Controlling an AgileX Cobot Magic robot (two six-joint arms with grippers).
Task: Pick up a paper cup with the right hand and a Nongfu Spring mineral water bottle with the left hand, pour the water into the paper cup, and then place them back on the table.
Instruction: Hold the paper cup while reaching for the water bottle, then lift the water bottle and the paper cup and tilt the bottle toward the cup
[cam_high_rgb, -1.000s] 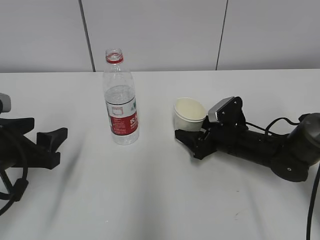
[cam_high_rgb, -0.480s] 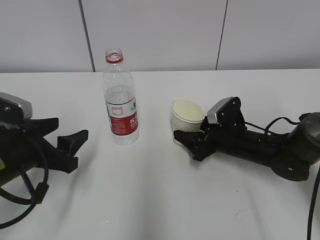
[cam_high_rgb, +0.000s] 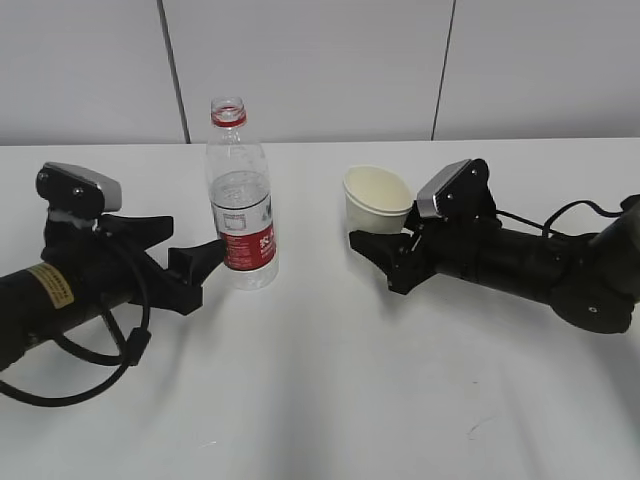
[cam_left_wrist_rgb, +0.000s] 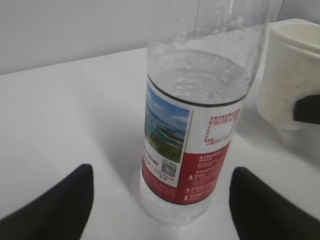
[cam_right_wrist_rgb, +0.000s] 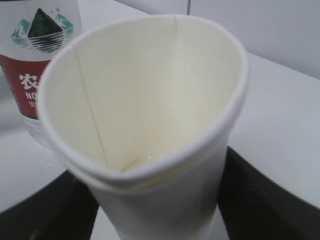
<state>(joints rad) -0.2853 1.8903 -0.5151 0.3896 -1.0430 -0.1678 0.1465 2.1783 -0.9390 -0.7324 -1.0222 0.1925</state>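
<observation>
At frame centre-left the uncapped Nongfu Spring mineral water bottle stands just ahead of the spread left hand, which could nudge it over, while the right hand squeezes the paper cup (rim already oval), risking crushing.

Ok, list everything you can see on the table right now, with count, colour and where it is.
bottle: one, clear with red neck ring and red-and-white label, uncapped, upright left of centre on the table.
water: clear, fills roughly the lower half of the bottle.
cup: one, cream-white, right of centre, squeezed out of round, raised.
table: one, white.
wall: grey panels behind.
left gripper: black, open, fingers just short of the bottle.
right gripper: black, shut on the cup.
</observation>
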